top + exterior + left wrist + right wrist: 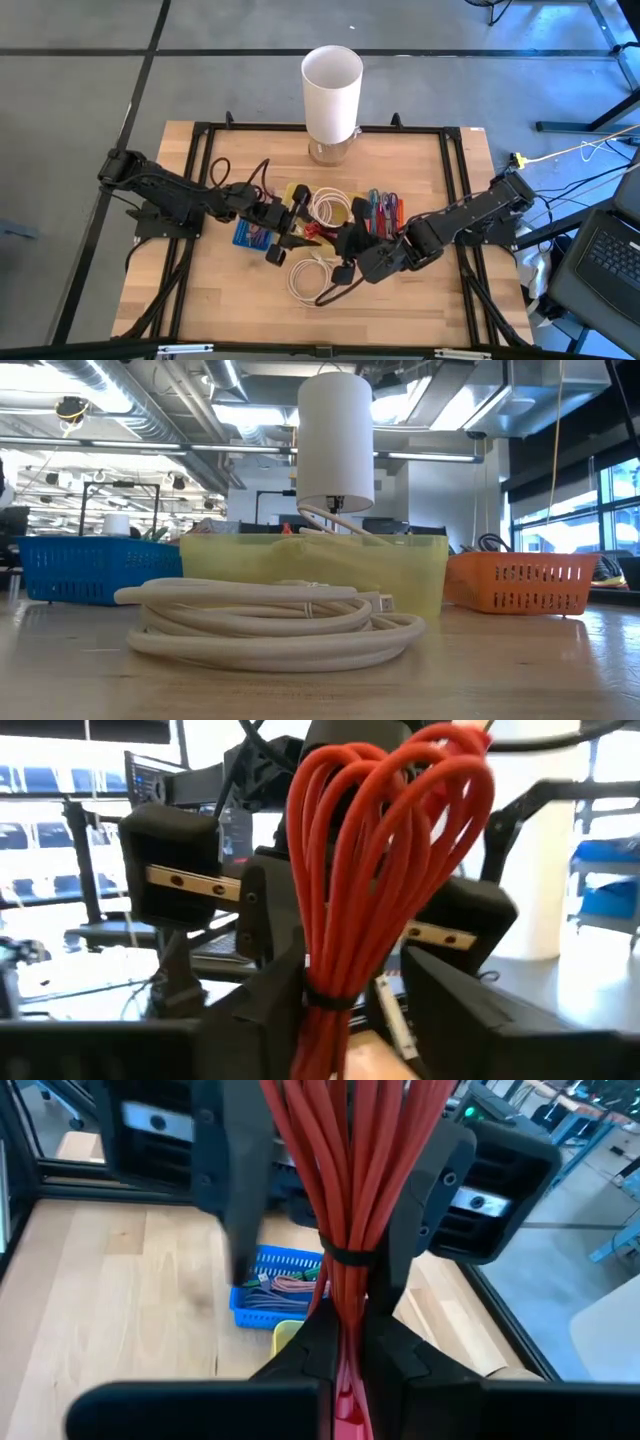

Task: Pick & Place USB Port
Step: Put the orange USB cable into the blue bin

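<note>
The red cable bundle (pixel 314 232) is bound by a black tie (pixel 350 1258) and hangs in the air between both grippers over the table's middle. My right gripper (pixel 345 1350) reaches in from the table's right (pixel 345 243) and is shut on it. My left gripper (pixel 290 240) faces it from the left and is open (pixel 350 1010), with one finger on either side of the bundle's other end (pixel 330 1020). A loose white cable coil (pixel 310 275) lies on the wood just near of them. My right gripper pinches the red bundle between its two fingers at the narrow end just below the black tie (pixel 345 1325). It comes roughly level from the table's right, and the strands run on past the fingertips toward the left gripper. The bundle is lifted clear of the table. My left gripper's one finger (pixel 270 1010) stands close against the bundle; I cannot tell whether it touches.
A blue basket (pixel 250 236) sits under the left gripper. A yellow bin holding a white coil (pixel 327 208) and an orange basket of scissors (pixel 385 212) stand just beyond the grippers. A tall white cylinder (pixel 332 90) is at the far edge. A black frame (pixel 200 150) borders the table.
</note>
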### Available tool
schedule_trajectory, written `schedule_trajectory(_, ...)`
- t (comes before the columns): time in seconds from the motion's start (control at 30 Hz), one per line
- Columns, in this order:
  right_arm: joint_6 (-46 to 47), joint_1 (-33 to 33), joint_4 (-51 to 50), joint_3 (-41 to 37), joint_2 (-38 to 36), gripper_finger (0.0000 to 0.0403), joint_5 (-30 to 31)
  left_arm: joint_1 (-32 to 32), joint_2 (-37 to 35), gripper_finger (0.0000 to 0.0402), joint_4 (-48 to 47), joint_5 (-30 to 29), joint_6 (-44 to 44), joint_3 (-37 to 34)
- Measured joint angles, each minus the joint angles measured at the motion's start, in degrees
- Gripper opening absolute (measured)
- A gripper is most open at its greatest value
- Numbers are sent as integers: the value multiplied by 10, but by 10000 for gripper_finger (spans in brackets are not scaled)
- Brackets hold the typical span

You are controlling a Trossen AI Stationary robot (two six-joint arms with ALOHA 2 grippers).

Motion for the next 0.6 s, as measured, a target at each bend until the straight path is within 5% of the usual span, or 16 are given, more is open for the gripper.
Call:
schedule_trajectory(0.2,0,-4,0,0,0,29,-30,0,0,26,-15,0,32,0)
schedule_trajectory(0.47,-49,-5,-11,0,0,136,-29,0,-2,24,-21,6,32,0)
schedule_trajectory(0.6,-26,10,-116,19,-10,173,-23,0,-27,24,-82,-6,32,0)
